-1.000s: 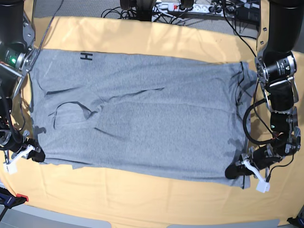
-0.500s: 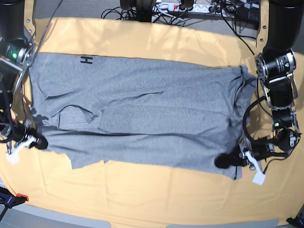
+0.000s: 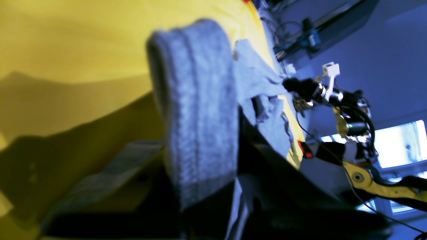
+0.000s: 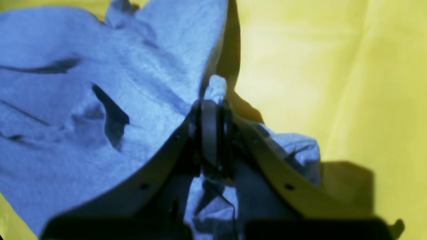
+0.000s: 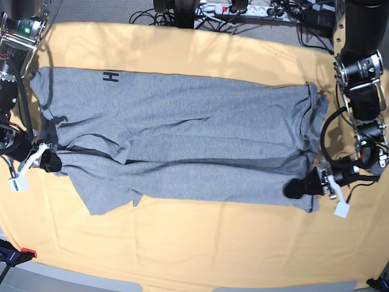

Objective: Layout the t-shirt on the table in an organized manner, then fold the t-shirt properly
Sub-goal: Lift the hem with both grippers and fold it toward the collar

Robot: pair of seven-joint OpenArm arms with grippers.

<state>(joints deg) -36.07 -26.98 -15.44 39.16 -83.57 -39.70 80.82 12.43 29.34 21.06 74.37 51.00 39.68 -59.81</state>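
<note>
The grey t-shirt (image 5: 194,121) lies spread lengthwise across the yellow-orange table (image 5: 200,243), with black lettering (image 5: 110,76) near its far left. Its near long edge is lifted and doubled back in a band. My left gripper (image 5: 296,188) at the right end is shut on that edge; in the left wrist view a thick fold of the t-shirt (image 3: 196,100) stands pinched in the left gripper (image 3: 200,160). At the left end my right gripper (image 5: 51,162) is shut on the same edge, and the t-shirt (image 4: 83,100) bunches at the right gripper (image 4: 213,110). A sleeve (image 5: 106,194) trails toward the front.
A power strip with cables (image 5: 243,9) lies beyond the table's far edge. A red-tipped clamp (image 5: 18,254) sits at the front left corner. Both arms stand at the table's short ends, and bare cloth stretches in front of the shirt.
Both grippers have carried the shirt's near edge away from the table's front toward the far side. The front strip of fabric has risen and begun doubling over the rest.
</note>
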